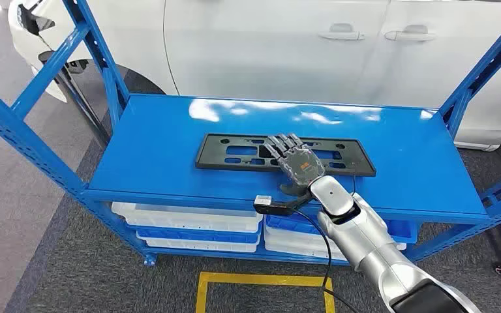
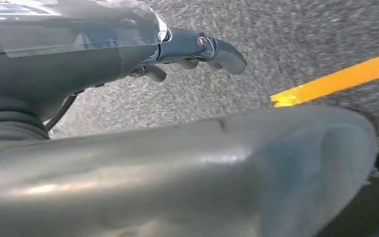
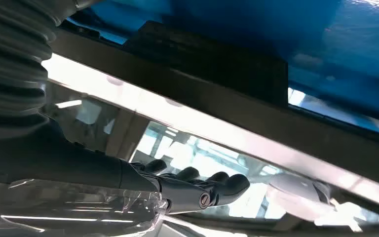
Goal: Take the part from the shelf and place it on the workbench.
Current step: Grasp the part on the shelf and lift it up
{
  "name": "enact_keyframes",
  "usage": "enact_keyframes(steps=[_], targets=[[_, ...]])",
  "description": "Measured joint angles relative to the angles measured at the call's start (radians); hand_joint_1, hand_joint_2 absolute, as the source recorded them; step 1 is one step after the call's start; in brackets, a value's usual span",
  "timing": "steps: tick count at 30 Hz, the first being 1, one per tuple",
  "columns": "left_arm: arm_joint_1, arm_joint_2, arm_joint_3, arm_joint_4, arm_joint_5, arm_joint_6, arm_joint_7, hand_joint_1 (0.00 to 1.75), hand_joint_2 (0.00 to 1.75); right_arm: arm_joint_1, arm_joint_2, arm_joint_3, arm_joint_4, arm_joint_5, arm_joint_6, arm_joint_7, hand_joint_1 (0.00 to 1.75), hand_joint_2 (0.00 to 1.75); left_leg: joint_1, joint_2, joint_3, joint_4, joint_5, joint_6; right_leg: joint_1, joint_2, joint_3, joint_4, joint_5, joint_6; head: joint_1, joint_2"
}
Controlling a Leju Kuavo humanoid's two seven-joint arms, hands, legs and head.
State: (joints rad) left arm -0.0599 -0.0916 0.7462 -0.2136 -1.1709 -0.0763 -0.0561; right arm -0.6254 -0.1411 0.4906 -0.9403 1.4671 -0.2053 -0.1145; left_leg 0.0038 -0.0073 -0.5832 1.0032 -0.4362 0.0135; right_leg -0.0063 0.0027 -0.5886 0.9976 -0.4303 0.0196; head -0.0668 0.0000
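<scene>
A flat black rectangular part [image 1: 235,151] with several cut-outs lies lengthwise on the blue top shelf [image 1: 156,143]. My right hand [image 1: 297,163] reaches in from the front. It lies palm down over the right half of the part, its fingers stretched out and apart, holding nothing. The right wrist view shows those straight dark fingers [image 3: 197,190] close to the part's edge [image 3: 217,64]; I cannot tell whether they touch it. My left hand [image 2: 187,49] hangs over grey carpet, fingers loosely extended and holding nothing.
A white car [image 1: 267,45] stands close behind the shelf. Blue slanted uprights [image 1: 13,130] frame both ends. White and blue bins [image 1: 189,222] sit on the lower level. Yellow tape [image 1: 261,280] marks the carpet in front, and a yellow line [image 2: 335,81] crosses the left wrist view.
</scene>
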Motion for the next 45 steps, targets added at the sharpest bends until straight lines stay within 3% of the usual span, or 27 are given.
enact_keyframes(steps=[2,3,4,5,7,8,11,13,15,16,17,18,19,20,22,23,26,28,31,32,33,34,36,38,42,43,45], targets=[[0.0,0.0,0.0,0.0,0.0,0.0,-0.001,0.0,0.0,-0.004,-0.001,-0.002,0.005,0.005,0.007,0.01,0.0,1.75,0.003,0.001,0.002,-0.005,0.004,0.006,-0.002,0.0,-0.006,0.014,-0.012,0.004,0.0,0.0],[-0.001,0.0,0.0,0.0,-0.001,-0.001,-0.001,0.0,0.0,-0.009,-0.002,-0.003,0.011,0.009,0.012,0.018,0.0,1.75,0.004,0.001,0.003,-0.008,0.006,0.011,-0.004,0.0,-0.025,0.058,-0.039,0.008,0.0,0.0],[-0.001,-0.001,0.0,0.0,-0.001,-0.001,-0.002,0.0,0.0,-0.014,-0.004,-0.005,0.023,0.013,0.018,0.026,0.0,1.75,0.004,0.001,0.003,-0.01,0.007,0.017,-0.006,-0.001,-0.064,0.139,-0.073,0.012,0.0,0.0],[-0.001,-0.001,0.001,0.0,-0.001,-0.002,-0.003,0.0,0.0,-0.02,-0.006,-0.006,0.035,0.016,0.022,0.031,0.0,1.75,0.001,0.001,0.004,-0.007,0.006,0.018,-0.006,-0.001,-0.064,0.141,-0.073,0.011,0.0,0.0],[-0.001,-0.002,0.001,0.0,-0.001,-0.002,-0.003,0.0,0.0,-0.029,-0.008,-0.006,0.056,0.019,0.025,0.034,0.0,1.75,-0.005,0.001,0.003,-0.001,0.0,0.013,-0.002,-0.002,-0.042,0.09,-0.039,0.003,0.0,0.0],[-0.002,-0.002,0.001,0.0,-0.001,-0.002,-0.003,0.0,0.0,-0.033,-0.009,-0.006,0.059,0.02,0.027,0.036,0.0,1.75,-0.006,0.0,0.003,0.002,-0.002,0.008,0.001,-0.002,-0.005,0.012,-0.006,-0.004,0.0,0.0],[-0.002,-0.001,0.001,0.0,-0.002,-0.002,-0.003,0.0,0.0,-0.049,-0.008,-0.006,0.075,0.038,0.064,0.078,0.0,1.75,-0.007,0.001,0.0,0.007,-0.008,-0.007,-0.001,-0.002,-0.005,0.006,-0.002,-0.018,0.0,0.0],[-0.003,-0.001,0.001,0.0,-0.004,-0.002,-0.006,0.0,0.0,-0.077,-0.008,-0.005,0.101,0.054,0.101,0.119,0.0,1.75,-0.006,0.001,-0.026,0.068,-0.048,-0.017,-0.008,-0.003,-0.002,0.0,0.001,-0.028,0.0,0.0],[-0.004,-0.001,0.001,0.0,-0.007,-0.003,-0.008,0.0,0.0,-0.105,-0.009,-0.005,0.142,0.062,0.115,0.14,0.0,1.75,0.0,0.002,-0.086,0.199,-0.112,-0.026,-0.007,-0.005,-0.002,0.0,0.001,-0.031,0.0,0.0],[-0.003,-0.001,0.001,0.0,-0.009,-0.004,-0.009,0.0,0.0,-0.119,-0.009,-0.005,0.165,0.064,0.116,0.143,0.0,1.75,0.004,0.002,-0.115,0.261,-0.134,-0.029,-0.007,-0.005,-0.002,0.0,0.001,-0.032,0.0,0.0],[-0.003,-0.001,0.001,0.0,-0.011,-0.005,-0.009,0.0,0.0,-0.134,-0.009,-0.005,0.19,0.065,0.116,0.143,0.0,1.75,0.006,0.002,-0.132,0.294,-0.138,-0.032,-0.007,-0.005,-0.002,0.001,0.001,-0.032,0.0,0.0],[-0.003,-0.001,0.001,0.0,-0.013,-0.007,-0.009,0.0,0.0,-0.15,-0.009,-0.005,0.215,0.065,0.116,0.14,0.0,1.75,0.009,0.002,-0.129,0.287,-0.121,-0.033,-0.007,-0.005,-0.001,0.001,0.0,-0.031,0.0,0.0],[-0.004,-0.001,0.001,0.0,-0.014,-0.007,-0.009,0.0,0.0,-0.167,-0.009,-0.005,0.242,0.065,0.116,0.138,0.0,1.75,0.011,0.002,-0.107,0.239,-0.088,-0.034,-0.008,-0.004,0.001,0.002,0.0,-0.03,0.0,0.0],[-0.005,-0.001,0.001,0.0,-0.015,-0.008,-0.009,0.0,0.0,-0.183,-0.01,-0.005,0.268,0.063,0.118,0.135,0.0,1.75,0.012,0.003,-0.071,0.164,-0.049,-0.033,-0.008,-0.004,0.003,0.003,-0.002,-0.027,0.0,0.0],[-0.008,-0.001,0.001,0.0,-0.016,-0.01,-0.009,0.0,0.0,-0.215,-0.011,-0.005,0.317,0.058,0.122,0.13,0.04,1.75,0.01,0.003,-0.012,0.041,-0.006,-0.026,-0.005,-0.004,0.002,0.007,-0.004,-0.017,0.0,0.0],[-0.009,-0.002,0.001,0.0,-0.016,-0.011,-0.009,0.0,0.0,-0.228,-0.012,-0.005,0.338,0.055,0.124,0.126,0.41,1.75,0.009,0.002,-0.001,0.015,-0.002,-0.021,-0.004,-0.003,0.0,0.008,-0.004,-0.012,0.0,0.0],[-0.01,-0.002,0.002,0.0,-0.016,-0.013,-0.011,0.0,0.0,-0.256,-0.014,-0.006,0.391,0.049,0.127,0.11,1.66,1.75,0.006,0.001,-0.003,0.007,-0.001,-0.001,-0.006,-0.002,-0.004,0.009,-0.004,0.007,0.0,0.0],[-0.012,-0.002,0.002,0.0,-0.015,-0.013,-0.013,0.0,0.0,-0.27,-0.016,-0.006,0.418,0.044,0.123,0.097,1.74,1.75,0.008,0.002,-0.002,0.0,0.005,0.012,-0.009,-0.002,-0.024,0.056,-0.037,0.016,0.0,0.0],[-0.014,-0.003,0.004,0.0,-0.013,-0.012,-0.017,0.0,0.0,-0.283,-0.017,-0.006,0.457,0.041,0.112,0.082,1.75,1.75,0.006,0.002,-0.004,0.0,0.006,0.019,-0.009,-0.002,-0.12,0.256,-0.128,0.02,0.0,0.0],[-0.014,-0.003,0.004,0.0,-0.013,-0.011,-0.017,0.0,0.0,-0.285,-0.018,-0.005,0.468,0.041,0.111,0.08,1.75,1.75,0.005,0.001,-0.004,0.001,0.005,0.02,-0.009,-0.002,-0.143,0.3,-0.137,0.021,0.0,0.0],[-0.013,-0.004,0.005,0.0,-0.013,-0.011,-0.017,0.0,0.0,-0.286,-0.018,-0.005,0.477,0.041,0.109,0.079,1.75,1.75,0.004,0.001,-0.004,0.002,0.004,0.02,-0.009,-0.002,-0.148,0.303,-0.125,0.02,0.0,0.0],[-0.013,-0.004,0.005,0.0,-0.013,-0.011,-0.017,0.0,0.0,-0.288,-0.018,-0.005,0.483,0.041,0.108,0.078,1.75,1.75,0.004,0.001,-0.003,0.004,0.003,0.019,-0.009,-0.002,-0.13,0.263,-0.095,0.017,0.0,0.0],[-0.014,-0.005,0.006,0.0,-0.013,-0.011,-0.017,0.0,0.0,-0.296,-0.018,-0.005,0.492,0.041,0.105,0.077,1.75,1.75,0.002,0.0,-0.002,0.009,-0.001,0.015,-0.007,-0.003,-0.061,0.118,-0.026,0.009,0.0,0.0],[-0.015,-0.006,0.006,0.001,-0.013,-0.011,-0.017,0.0,0.0,-0.304,-0.018,-0.005,0.498,0.041,0.1,0.074,1.75,1.75,0.0,-0.001,-0.005,0.013,-0.004,0.009,-0.002,-0.002,-0.021,0.027,0.001,0.001,0.0,0.0],[-0.015,-0.007,0.007,0.001,-0.013,-0.011,-0.017,0.0,0.0,-0.318,-0.017,-0.004,0.504,0.041,0.096,0.072,1.75,1.75,-0.001,0.0,-0.007,0.02,-0.015,-0.011,-0.004,-0.003,-0.014,0.01,0.003,-0.015,0.0,0.0],[-0.015,-0.007,0.007,0.001,-0.013,-0.01,-0.017,0.0,0.0,-0.322,-0.017,-0.003,0.505,0.041,0.095,0.072,1.75,1.75,-0.001,0.0,-0.018,0.045,-0.032,-0.016,-0.007,-0.005,-0.011,0.006,0.005,-0.02,0.0,0.0],[-0.015,-0.007,0.007,0.001,-0.012,-0.01,-0.018,0.0,0.0,-0.326,-0.015,-0.002,0.508,0.041,0.092,0.07,1.75,1.75,0.002,0.001,-0.07,0.161,-0.093,-0.026,-0.009,-0.008,-0.009,0.003,0.005,-0.027,0.0,0.0]])
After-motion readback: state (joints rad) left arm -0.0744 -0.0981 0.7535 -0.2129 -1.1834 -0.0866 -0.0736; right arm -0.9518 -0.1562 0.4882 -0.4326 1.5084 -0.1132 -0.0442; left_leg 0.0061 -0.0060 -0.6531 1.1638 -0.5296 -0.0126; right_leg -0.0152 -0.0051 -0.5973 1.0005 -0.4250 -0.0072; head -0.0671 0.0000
